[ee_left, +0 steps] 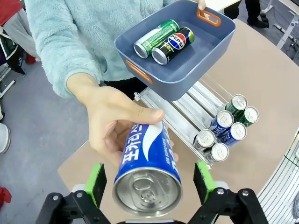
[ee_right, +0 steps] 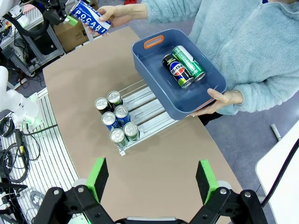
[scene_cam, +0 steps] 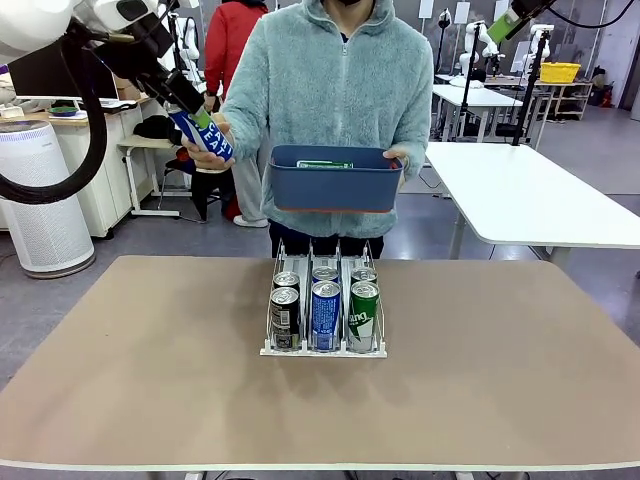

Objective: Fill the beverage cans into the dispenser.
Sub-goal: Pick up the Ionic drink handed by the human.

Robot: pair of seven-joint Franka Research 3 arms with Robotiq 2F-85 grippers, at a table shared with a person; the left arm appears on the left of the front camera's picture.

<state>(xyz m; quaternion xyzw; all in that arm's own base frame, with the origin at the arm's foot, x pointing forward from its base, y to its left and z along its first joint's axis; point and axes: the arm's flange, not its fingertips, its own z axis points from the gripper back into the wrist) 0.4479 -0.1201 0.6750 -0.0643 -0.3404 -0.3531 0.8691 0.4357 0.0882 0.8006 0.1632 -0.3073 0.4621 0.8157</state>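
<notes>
Your left tool [ee_left: 150, 179] is spread wide, its pads clear of the slim blue-and-white aluminium Pocari can [ee_left: 145, 154] that a person's hand [ee_left: 110, 121] holds between them. Your right tool [ee_right: 152, 173] is spread and empty above the brown surface [ee_right: 154, 149], where the small white wire-divided dispenser [ee_right: 147, 105] holds six upright cans [ee_right: 121, 112].

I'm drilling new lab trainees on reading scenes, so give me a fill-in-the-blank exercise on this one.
The dispenser holds ___ cans. The dark blue bin holds a green can and a black can with the ___ logo. The person's hand holds a Pocari Sweat can between the open fingers of the ___ end effector. Missing words: six, Pepsi, left.
</notes>
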